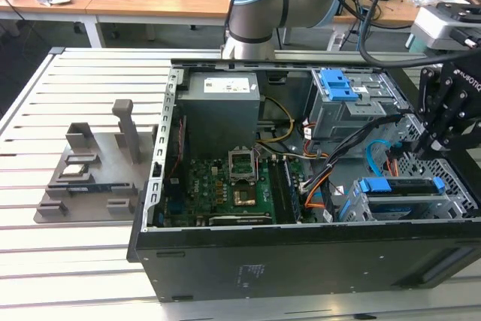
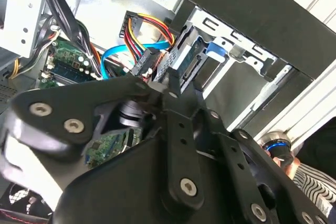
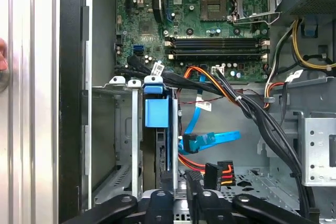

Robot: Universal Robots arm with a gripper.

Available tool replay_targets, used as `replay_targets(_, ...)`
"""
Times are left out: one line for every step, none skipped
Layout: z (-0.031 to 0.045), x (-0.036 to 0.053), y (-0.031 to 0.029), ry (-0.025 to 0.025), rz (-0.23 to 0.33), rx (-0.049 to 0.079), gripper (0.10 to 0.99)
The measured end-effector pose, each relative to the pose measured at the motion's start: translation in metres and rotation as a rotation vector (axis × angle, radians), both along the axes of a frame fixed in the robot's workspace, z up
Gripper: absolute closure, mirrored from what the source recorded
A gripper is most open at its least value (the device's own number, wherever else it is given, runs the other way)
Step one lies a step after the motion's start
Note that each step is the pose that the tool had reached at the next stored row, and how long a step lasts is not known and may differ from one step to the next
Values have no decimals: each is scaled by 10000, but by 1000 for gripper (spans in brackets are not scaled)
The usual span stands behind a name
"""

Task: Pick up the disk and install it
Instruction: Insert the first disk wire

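A: Seating the disk [image 1: 398,186], I'd judge. It's well right of the grey stand [image 1: 98,171], already in the lower bay [image 1: 451,207].

B: Agreed. The tool [image 1: 426,146] hangs just above, fingers slightly apart, gripping nothing. Any push needs to run straight along the rails.

I log: gripper [image 2: 176,90] fingertips slightly apart beside the disk [image 2: 188,61] seated in its grey bay [image 2: 247,59]; blue cable [image 2: 118,53].

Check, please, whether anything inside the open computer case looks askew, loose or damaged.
Nothing looks damaged. The disk sits straight in its drive cage, but the blue data cable and the power plug beside it hang loose, their ends joined to nothing I can see.
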State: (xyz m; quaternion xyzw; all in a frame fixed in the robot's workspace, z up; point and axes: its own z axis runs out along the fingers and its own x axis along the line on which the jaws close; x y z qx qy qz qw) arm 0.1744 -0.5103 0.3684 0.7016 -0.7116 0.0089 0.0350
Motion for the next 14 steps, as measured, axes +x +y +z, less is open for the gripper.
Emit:
replay_targets(0, 0, 1, 0, 0, 0, 792)
replay_targets(0, 0, 3, 0, 0, 0, 725)
replay_targets(-1, 1, 24, 0, 1, 1, 725)
replay_targets(-1, 1, 73, -1, 2, -1, 725)
replay_targets(-2, 1, 114, -1, 1, 0, 725)
replay_targets(-3, 0, 169, -1, 0, 0, 725)
replay_targets(-7, 0, 208, 0, -1, -1, 725)
replay_targets(-13, 0, 229, -1, -1, 1, 725)
replay_targets(-33, 0, 249, 0, -1, -11, 725)
replay_targets(-66, 0, 259, 0, 0, -35, 725)
replay_targets(-91, 0, 267, 0, 0, -48, 725)
replay_targets(-111, 0, 269, 0, 0, -55, 725)
replay_targets(-130, 0, 269, 0, 0, -57, 725)
replay_targets(-139, 0, 269, 0, 0, -59, 725)
